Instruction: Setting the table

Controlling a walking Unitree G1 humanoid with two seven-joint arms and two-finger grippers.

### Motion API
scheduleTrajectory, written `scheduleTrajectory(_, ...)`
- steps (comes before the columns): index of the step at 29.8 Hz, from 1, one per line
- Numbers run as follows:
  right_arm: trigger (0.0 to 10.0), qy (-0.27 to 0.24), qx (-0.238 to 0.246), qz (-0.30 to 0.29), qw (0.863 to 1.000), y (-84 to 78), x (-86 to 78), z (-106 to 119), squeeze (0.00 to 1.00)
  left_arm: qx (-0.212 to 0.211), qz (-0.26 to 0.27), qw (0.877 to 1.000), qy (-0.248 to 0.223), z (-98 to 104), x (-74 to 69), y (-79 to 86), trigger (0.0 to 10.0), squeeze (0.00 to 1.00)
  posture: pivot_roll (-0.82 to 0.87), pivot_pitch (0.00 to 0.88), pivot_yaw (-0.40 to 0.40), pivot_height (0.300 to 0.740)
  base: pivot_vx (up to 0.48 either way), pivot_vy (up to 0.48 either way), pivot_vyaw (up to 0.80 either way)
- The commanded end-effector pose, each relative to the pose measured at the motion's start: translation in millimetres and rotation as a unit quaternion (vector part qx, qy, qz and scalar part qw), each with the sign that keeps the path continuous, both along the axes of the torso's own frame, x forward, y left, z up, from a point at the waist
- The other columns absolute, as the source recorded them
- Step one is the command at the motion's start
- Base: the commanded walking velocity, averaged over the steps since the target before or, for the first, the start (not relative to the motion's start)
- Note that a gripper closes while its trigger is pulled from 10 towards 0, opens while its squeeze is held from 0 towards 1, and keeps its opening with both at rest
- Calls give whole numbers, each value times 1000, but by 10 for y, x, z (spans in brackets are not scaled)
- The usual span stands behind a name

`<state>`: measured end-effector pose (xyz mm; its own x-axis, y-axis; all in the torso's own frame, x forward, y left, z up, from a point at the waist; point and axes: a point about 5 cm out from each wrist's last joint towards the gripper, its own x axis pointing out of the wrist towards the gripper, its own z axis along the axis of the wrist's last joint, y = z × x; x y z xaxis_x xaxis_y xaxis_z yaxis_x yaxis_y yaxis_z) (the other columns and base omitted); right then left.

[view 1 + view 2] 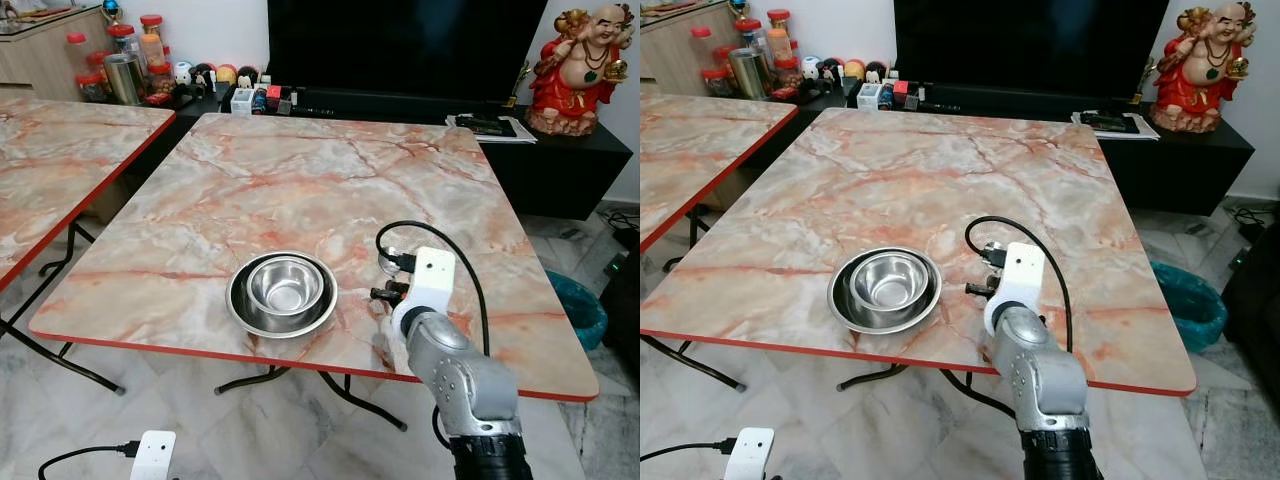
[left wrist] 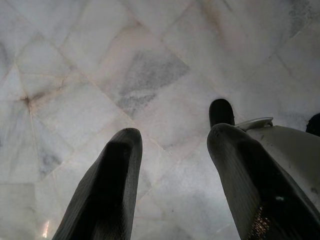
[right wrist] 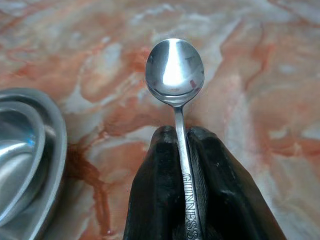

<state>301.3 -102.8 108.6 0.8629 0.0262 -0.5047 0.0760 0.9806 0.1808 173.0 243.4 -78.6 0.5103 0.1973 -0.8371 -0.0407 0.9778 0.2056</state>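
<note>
The left tool (image 2: 170,190) hangs low over the white marble floor (image 2: 150,75), fingers spread apart. The right tool (image 3: 182,150) pinches the handle of a shiny steel spoon (image 3: 175,70) above the pink marbled counter (image 1: 300,180), just right of a steel bowl (image 1: 285,285) nested in a steel plate (image 1: 245,315).

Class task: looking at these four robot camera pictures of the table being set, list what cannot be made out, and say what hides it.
- Spoon: handle end cut off by the bottom frame edge, right wrist view.
- Plate and bowl: cut off by the frame edge, right wrist view.
- Right gripper's fingers: partly hidden behind the wrist camera housing, eye views.
- Jars: contents too small, left eye view.
</note>
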Motion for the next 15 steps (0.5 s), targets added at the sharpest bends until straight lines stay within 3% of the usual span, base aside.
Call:
scheduleTrajectory(1,10000,10,7,-25,1000,59,1,-47,0,7,-7,1000,10,-1,1,4,10000,0,-19,15,-25,740,0,0,0)
scheduleTrajectory(15,10000,34,33,-43,998,334,11,-81,0,10,-6,1000,9,3,9,5,10000,0,-15,20,-26,740,0,0,0)
